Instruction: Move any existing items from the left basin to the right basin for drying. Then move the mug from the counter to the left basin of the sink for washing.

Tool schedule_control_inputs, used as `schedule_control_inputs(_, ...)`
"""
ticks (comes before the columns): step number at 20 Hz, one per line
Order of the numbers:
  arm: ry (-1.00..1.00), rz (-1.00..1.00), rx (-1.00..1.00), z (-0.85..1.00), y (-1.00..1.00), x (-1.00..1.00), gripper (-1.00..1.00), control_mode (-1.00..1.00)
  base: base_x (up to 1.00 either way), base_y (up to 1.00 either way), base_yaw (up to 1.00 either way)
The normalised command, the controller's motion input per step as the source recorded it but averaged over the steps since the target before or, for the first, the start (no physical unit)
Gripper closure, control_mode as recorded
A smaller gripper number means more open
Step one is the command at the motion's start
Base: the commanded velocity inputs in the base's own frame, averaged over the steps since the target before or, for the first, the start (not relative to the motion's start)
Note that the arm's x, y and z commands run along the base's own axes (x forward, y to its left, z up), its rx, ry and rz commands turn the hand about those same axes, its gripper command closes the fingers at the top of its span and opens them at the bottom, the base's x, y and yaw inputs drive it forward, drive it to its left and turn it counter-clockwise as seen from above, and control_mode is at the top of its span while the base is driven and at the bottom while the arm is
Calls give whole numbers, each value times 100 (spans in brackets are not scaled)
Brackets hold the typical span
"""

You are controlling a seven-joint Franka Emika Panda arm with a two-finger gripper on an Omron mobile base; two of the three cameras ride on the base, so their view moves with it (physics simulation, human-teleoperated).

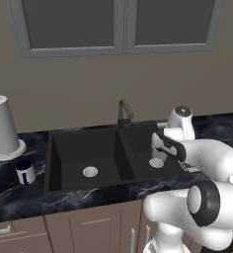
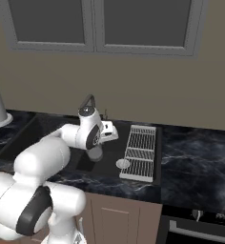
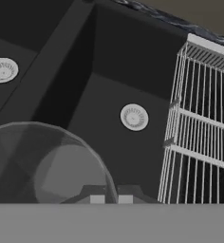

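The grey cup (image 3: pixel 61 166), handleless and pale-rimmed, hangs upright over the narrower right basin (image 3: pixel 109 90) of the black sink (image 1: pixel 64 188), clear of its floor. The white-and-navy mug (image 1: pixel 25 172) stands upright on the marbled counter (image 1: pixel 19 197), at nine o'clock from the wider left basin (image 1: pixel 79 153).
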Motion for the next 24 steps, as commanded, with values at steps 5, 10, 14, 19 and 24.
schedule_control_inputs(5, 3, 3, -2, -47, -1, 34, 100, -100, 0, 0, 0)
schedule_control_inputs(10, 0, 11, 0, -40, -17, 14, 100, -100, 0, 0, 0)
schedule_control_inputs(14, 0, 15, -2, -36, 0, 20, 100, -100, 0, 0, 0)
schedule_control_inputs(19, 0, 15, -5, -25, 0, 16, 100, -100, 0, 0, 0)
schedule_control_inputs(24, 0, 11, -7, -22, 0, 16, 100, -100, 0, 0, 0)
